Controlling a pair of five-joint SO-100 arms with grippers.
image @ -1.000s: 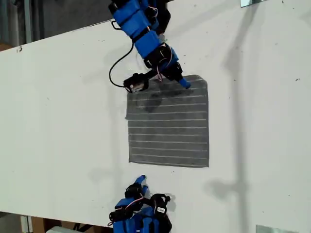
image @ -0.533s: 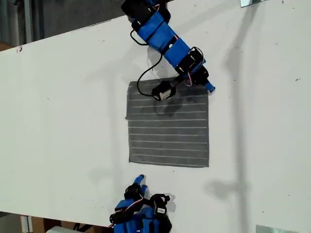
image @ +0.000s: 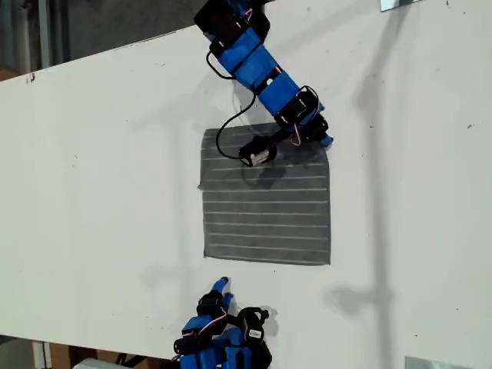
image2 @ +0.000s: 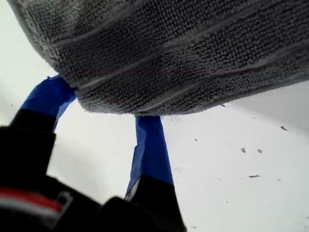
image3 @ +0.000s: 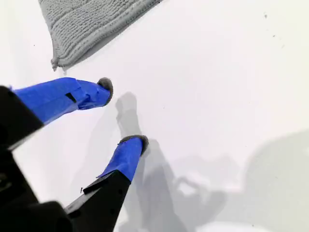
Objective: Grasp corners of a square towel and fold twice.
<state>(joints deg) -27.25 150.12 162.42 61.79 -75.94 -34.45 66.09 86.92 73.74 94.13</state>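
- The dark grey striped square towel (image: pixel 267 201) lies flat mid-frame in the exterior view — no fold yet.
- My first gripper (image: pixel 323 138) has swung from the towel's upper middle to its upper-right corner (image: pixel 324 145); jaws parted astride that corner (grasp looks imminent, not closed).
- My second gripper (image3: pixel 123 113) hangs released, near the lower-left corner (image3: pixel 55 63).

Big plain white counter (image: pixel 100 192), lit hard enough to throw soft grey shadows across it. A few dark specks on the surface. Dim, shadowy room strip past the far edge, exterior view's top left.
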